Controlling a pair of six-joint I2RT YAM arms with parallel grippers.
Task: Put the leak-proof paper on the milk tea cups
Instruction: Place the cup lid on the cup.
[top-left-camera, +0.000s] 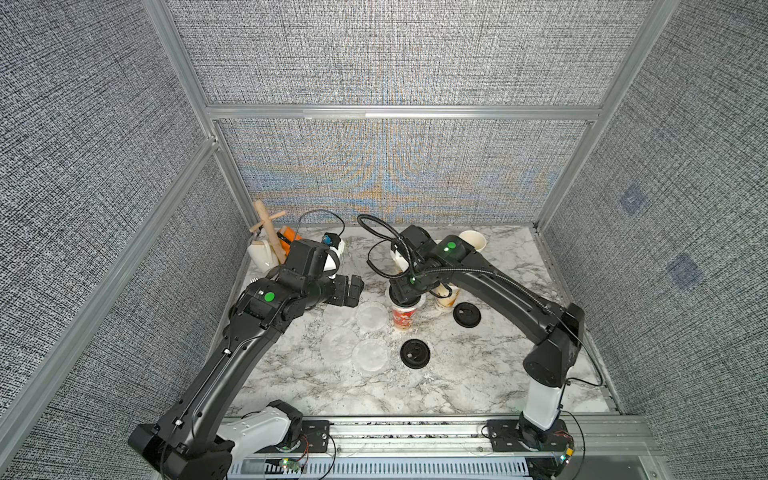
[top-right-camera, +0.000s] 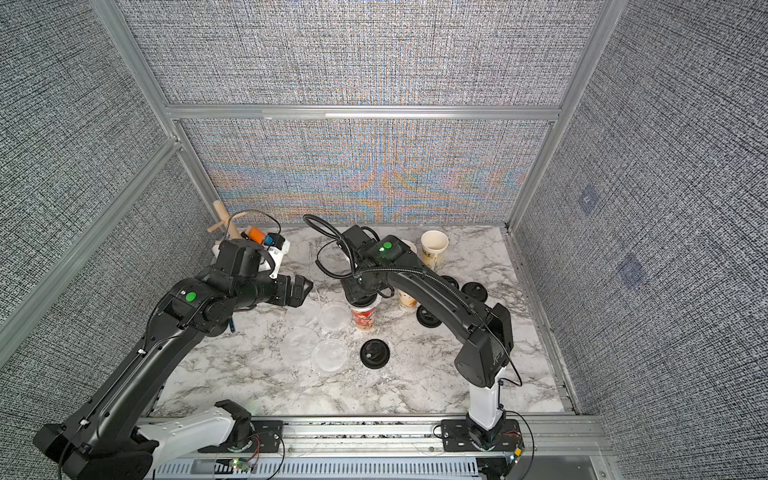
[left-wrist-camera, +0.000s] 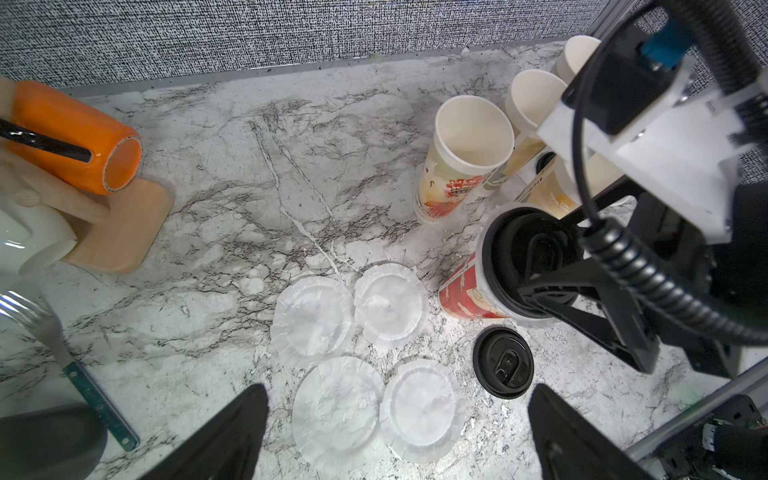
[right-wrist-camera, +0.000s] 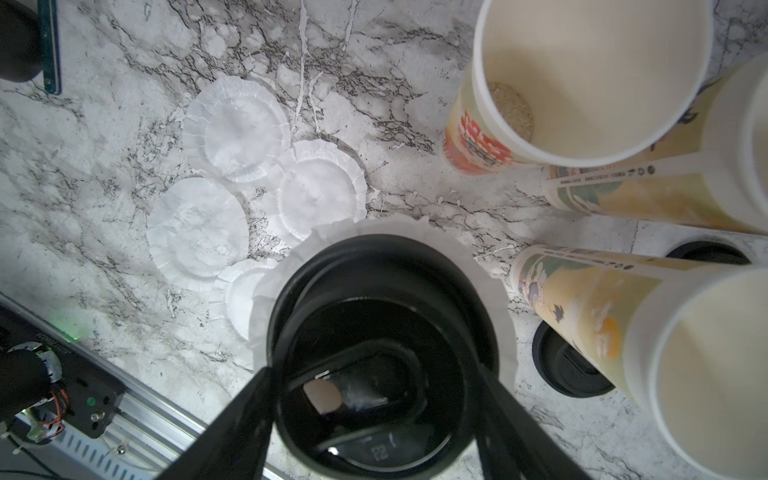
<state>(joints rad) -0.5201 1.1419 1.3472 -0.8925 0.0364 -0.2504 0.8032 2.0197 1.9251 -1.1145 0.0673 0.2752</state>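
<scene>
One of the five milk tea cups was covered: the red cup (left-wrist-camera: 465, 295) wore a disc of leak-proof paper (right-wrist-camera: 395, 228) whose frilled edge stuck out all round beneath a black lid (right-wrist-camera: 374, 266) seated on top. The right gripper (right-wrist-camera: 376, 374) had its fingers closed on that lid's sides. Four other discs (left-wrist-camera: 311, 316), (left-wrist-camera: 390, 303), (left-wrist-camera: 338, 411), (left-wrist-camera: 422, 409) lay flat on the worktop (left-wrist-camera: 208, 208), close together and just beside the red cup, none lifted. The four other cups (left-wrist-camera: 473, 137), (left-wrist-camera: 534, 97), (left-wrist-camera: 579, 52), (left-wrist-camera: 552, 199) stood upright and open-mouthed, with no paper on them. The left gripper (left-wrist-camera: 397, 392) hung above the loose discs, fingers spread wide and empty. By my reckoning about a fifth of the job was done, and the left arm looked placed to take the next disc.
</scene>
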